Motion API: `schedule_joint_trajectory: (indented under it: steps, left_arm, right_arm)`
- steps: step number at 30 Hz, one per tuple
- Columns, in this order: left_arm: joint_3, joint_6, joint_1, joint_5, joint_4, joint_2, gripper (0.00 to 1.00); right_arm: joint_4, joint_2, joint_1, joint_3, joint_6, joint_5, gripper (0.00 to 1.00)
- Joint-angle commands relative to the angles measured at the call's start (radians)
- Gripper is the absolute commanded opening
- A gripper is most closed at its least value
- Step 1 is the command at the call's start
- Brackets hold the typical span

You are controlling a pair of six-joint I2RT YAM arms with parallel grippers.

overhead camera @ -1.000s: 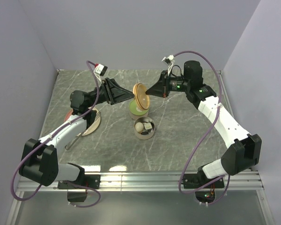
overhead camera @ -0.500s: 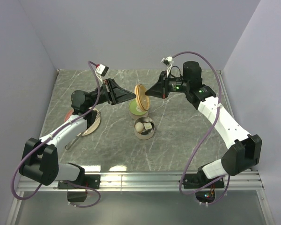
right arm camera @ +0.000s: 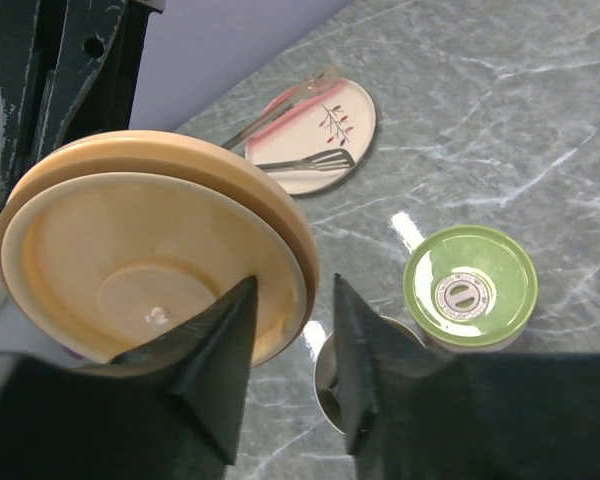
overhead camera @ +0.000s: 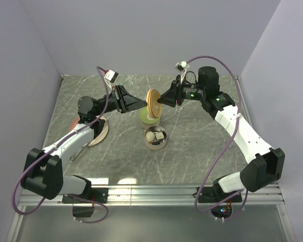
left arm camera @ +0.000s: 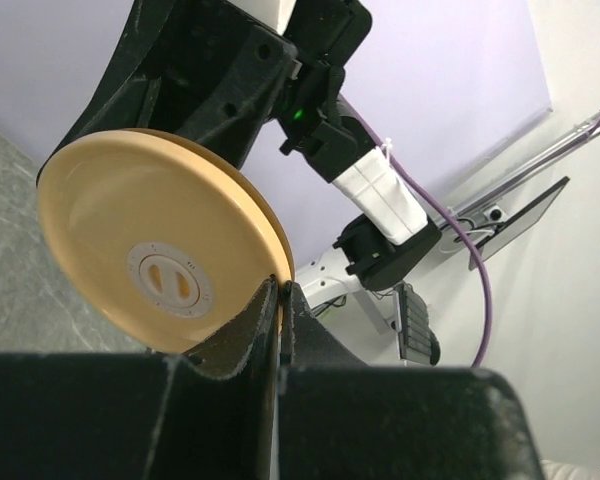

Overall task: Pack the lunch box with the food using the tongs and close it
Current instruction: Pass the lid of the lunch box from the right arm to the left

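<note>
Pale orange lid (overhead camera: 152,103) stands on edge in the air between my two end effectors, over the far middle of the table (overhead camera: 192,146). My left end effector (left arm camera: 280,290) is pinched narrow on its rim and holds it. My right end effector (right arm camera: 290,285) has its jaws parted, one on each side of the lid's opposite edge; I cannot tell whether either finger touches it.

Just below the lid sits the green-lidded tin (overhead camera: 148,119), closed. Touching it on the near side is the open tin (overhead camera: 155,139), which holds a whitish ball (overhead camera: 150,136) and a dark-and-white piece (overhead camera: 159,134).

At the left, partly under my left arm, lies the pink plate (right arm camera: 315,135) with the tongs (right arm camera: 280,108) across it, well apart from both tins. Bare grey marble runs to the right of the tins and along the near edge. Pale walls close the table on the left, far and right sides.
</note>
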Motion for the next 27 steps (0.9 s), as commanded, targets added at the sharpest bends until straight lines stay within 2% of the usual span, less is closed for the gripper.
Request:
schedule_joint_trajectory:
  steps: [1, 2, 7, 18, 19, 21, 22, 24, 25, 27]
  left_arm:
    - [0.000, 0.075, -0.004, 0.012, -0.019, -0.019, 0.00]
    - [0.004, 0.091, -0.004, 0.019, -0.034, -0.021, 0.01]
    - [0.023, 0.187, -0.001, 0.058, -0.118, -0.035, 0.01]
    - [0.110, 0.574, -0.001, 0.118, -0.541, -0.067, 0.01]
    - [0.136, 0.706, -0.009, 0.114, -0.707, -0.058, 0.01]
    - [0.217, 0.845, -0.019, 0.100, -0.865, -0.044, 0.01]
    - [0.242, 0.969, -0.038, 0.077, -1.011, -0.027, 0.01]
    - [0.306, 1.078, -0.061, 0.048, -1.136, -0.013, 0.01]
    - [0.328, 1.194, -0.093, -0.007, -1.248, 0.001, 0.01]
    - [0.383, 1.299, -0.128, -0.070, -1.347, 0.013, 0.01]
  right_arm:
    - [-0.029, -0.018, 0.012, 0.028, -0.023, 0.035, 0.48]
    - [-0.039, -0.021, 0.012, 0.030, -0.030, 0.049, 0.54]
    - [-0.061, -0.032, 0.012, 0.019, -0.047, 0.066, 0.58]
    - [-0.161, -0.104, -0.072, -0.062, -0.109, 0.103, 0.72]
    - [-0.164, -0.104, -0.106, -0.068, -0.104, 0.092, 0.73]
    - [-0.165, -0.104, -0.155, -0.082, -0.075, 0.072, 0.74]
    - [-0.167, -0.101, -0.207, -0.084, -0.063, 0.060, 0.75]
    - [-0.168, -0.089, -0.255, -0.090, -0.031, 0.008, 0.75]
    - [-0.168, -0.086, -0.301, -0.091, -0.020, -0.007, 0.75]
    - [-0.170, -0.081, -0.335, -0.091, 0.000, -0.033, 0.76]
